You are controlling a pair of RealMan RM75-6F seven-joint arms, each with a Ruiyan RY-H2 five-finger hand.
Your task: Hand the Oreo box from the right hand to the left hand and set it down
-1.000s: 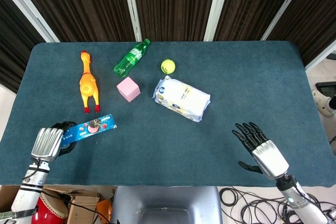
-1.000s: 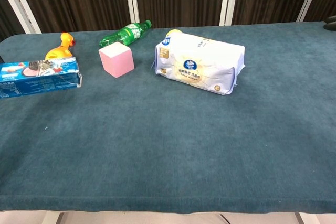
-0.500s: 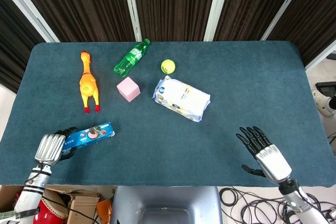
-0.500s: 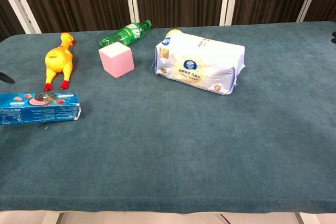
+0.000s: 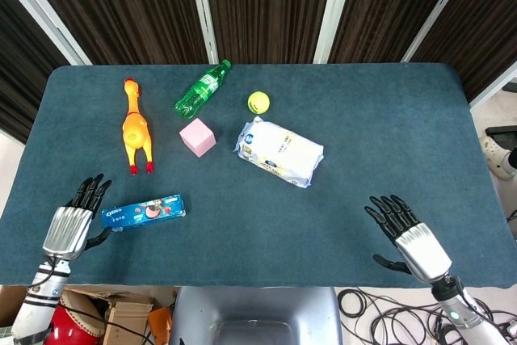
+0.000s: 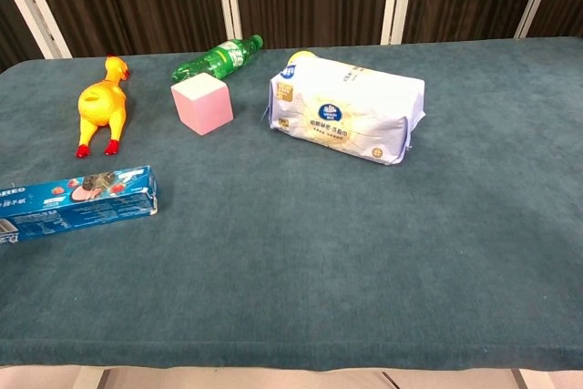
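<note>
The blue Oreo box (image 5: 145,212) lies flat on the teal table near its front left; the chest view shows the Oreo box (image 6: 77,203) at the left edge. My left hand (image 5: 73,223) is just left of the box with its fingers spread, holding nothing; its thumb is close to the box's left end. My right hand (image 5: 407,236) hovers over the front right of the table, fingers apart and empty. Neither hand appears in the chest view.
A yellow rubber chicken (image 5: 135,127), green bottle (image 5: 202,89), pink cube (image 5: 197,136), yellow ball (image 5: 258,103) and a white wipes pack (image 5: 279,152) lie across the table's far half. The table's front edge (image 5: 258,283) runs just below both hands.
My left hand has released the Oreo box and spread its fingers; the box now lies flat, slightly further right. The right hand has drifted a little toward the front edge.
</note>
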